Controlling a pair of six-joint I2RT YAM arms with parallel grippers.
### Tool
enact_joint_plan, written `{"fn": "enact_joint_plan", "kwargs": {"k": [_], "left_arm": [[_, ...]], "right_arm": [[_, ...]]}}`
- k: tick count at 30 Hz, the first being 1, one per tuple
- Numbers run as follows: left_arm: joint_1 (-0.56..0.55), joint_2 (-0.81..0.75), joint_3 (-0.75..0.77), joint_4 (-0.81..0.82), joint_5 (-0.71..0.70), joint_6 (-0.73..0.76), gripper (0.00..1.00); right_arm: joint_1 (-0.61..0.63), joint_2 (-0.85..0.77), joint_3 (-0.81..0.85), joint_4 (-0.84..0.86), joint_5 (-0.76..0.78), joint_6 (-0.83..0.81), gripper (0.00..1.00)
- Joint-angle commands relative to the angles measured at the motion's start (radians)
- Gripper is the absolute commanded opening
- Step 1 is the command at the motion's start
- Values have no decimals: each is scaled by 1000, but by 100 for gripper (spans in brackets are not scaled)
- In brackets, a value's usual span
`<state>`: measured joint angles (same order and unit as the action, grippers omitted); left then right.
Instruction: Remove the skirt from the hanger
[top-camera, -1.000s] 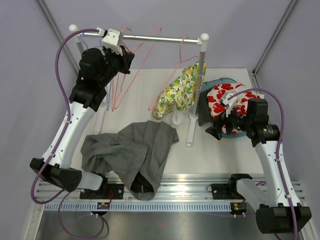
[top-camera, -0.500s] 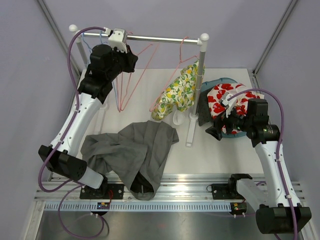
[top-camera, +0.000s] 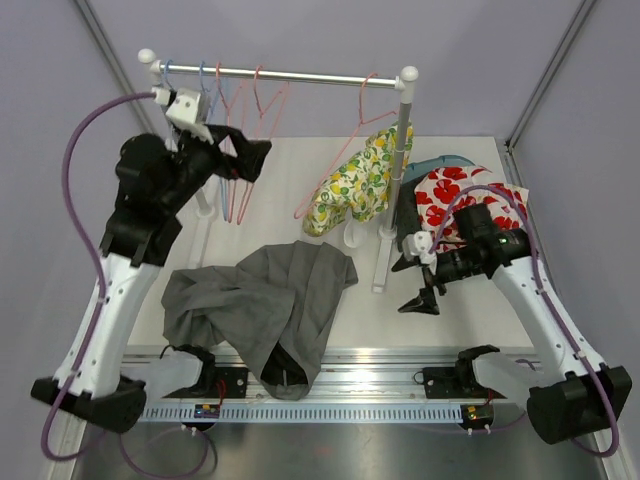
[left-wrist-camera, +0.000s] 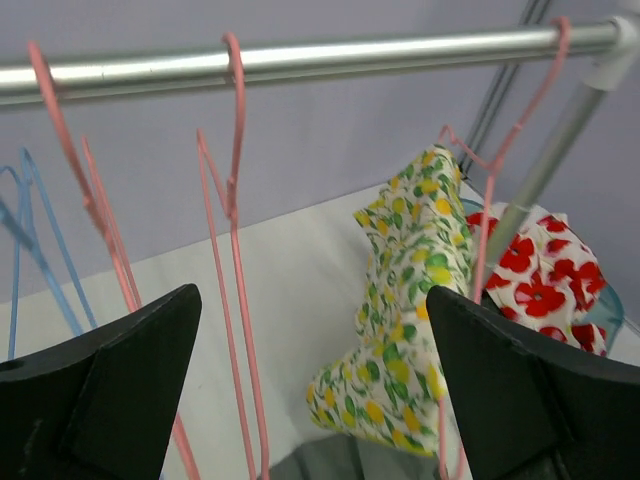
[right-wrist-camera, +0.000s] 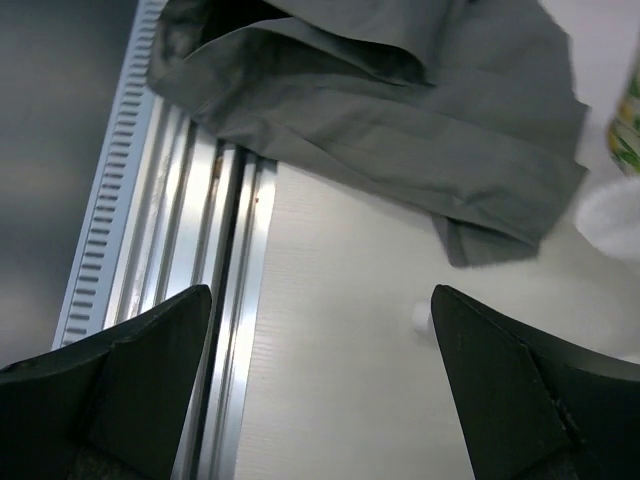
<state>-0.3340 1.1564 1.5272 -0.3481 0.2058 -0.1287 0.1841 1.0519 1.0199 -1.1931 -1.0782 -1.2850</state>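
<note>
Found the lemon-print skirt (top-camera: 360, 185) hanging on its pink hanger (top-camera: 363, 100) at upper centre-right, near the right end of the rail (top-camera: 300, 76). Saw left jaws released, spread wide and gripping nothing, at upper left beside the bare hangers (top-camera: 232, 150). Saw right jaws likewise released at lower right, above the bench (top-camera: 370, 325). Noted a grey skirt (top-camera: 265, 300) crumpled at lower centre, a red-flowered skirt (top-camera: 455, 188) at right.
</note>
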Motion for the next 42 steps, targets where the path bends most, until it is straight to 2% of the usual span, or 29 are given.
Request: {"fn": "enact_joint_plan", "kwargs": {"k": [1, 3, 7, 9, 10, 14, 20, 24, 29, 32, 33, 35, 36, 37, 40, 42], "left_arm": [[4, -151, -134, -12, 90, 1, 99], [4, -272, -217, -9, 107, -12, 99], [4, -463, -407, -43, 83, -41, 99], [4, -562, -447, -58, 58, -63, 99], [4, -595, -487, -72, 47, -77, 99], [3, -702, -533, -100, -14, -107, 99], [4, -753, -506, -166, -75, -112, 99], [4, -767, -496, -196, -89, -104, 99], [4, -801, -526, -190, -91, -115, 99], [4, -814, -541, -189, -91, -118, 99], [4, -816, -545, -180, -88, -120, 99], [4, -817, -561, -174, -82, -124, 99], [4, -819, -564, -170, -79, -126, 99], [4, -817, -567, -170, -77, -126, 99], [4, -828, -567, -172, -78, -123, 99], [4, -834, -567, -178, -80, -118, 99]], "right_arm": [[204, 77, 58, 25, 85, -105, 99], [292, 137, 104, 65, 144, -48, 99], [598, 276, 178, 205, 427, 30, 100], [688, 327, 226, 255, 510, 32, 99], [783, 382, 256, 276, 597, 29, 99], [946, 531, 319, 391, 794, -28, 99], [1034, 758, 462, 446, 796, -76, 100], [1101, 850, 448, 536, 891, -91, 99], [1141, 901, 430, 589, 888, -70, 98], [1155, 904, 428, 630, 897, -19, 83], [1157, 902, 437, 629, 888, 24, 66], [1157, 895, 460, 621, 882, 55, 42], [1157, 880, 465, 612, 870, 78, 15], [1157, 870, 467, 606, 867, 93, 3], [1154, 811, 480, 520, 833, 147, 0], [1143, 757, 505, 376, 764, 205, 0]]}}
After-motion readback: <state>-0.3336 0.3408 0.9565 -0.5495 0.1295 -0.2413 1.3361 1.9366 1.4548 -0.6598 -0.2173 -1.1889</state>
